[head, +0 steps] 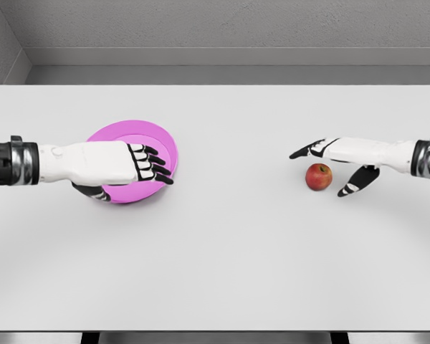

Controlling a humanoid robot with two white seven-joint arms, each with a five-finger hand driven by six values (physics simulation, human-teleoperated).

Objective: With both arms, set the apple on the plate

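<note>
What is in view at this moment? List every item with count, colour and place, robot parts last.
plate: one, pink/magenta, on the table's left half, partly covered by the left hand.
apple: one, red, on the table's right half, resting on the surface between the right hand's thumb and fingers, not visibly gripped.
table: one, white, filling most of the view, with a grey wall behind it.
left hand: one, white with black fingers, coming in from the left edge, fingers reaching across the plate to its right side, thumb over its near-left rim.
right hand: one, white with black fingertips, coming in from the right edge, fingers spread open around the apple.
</note>
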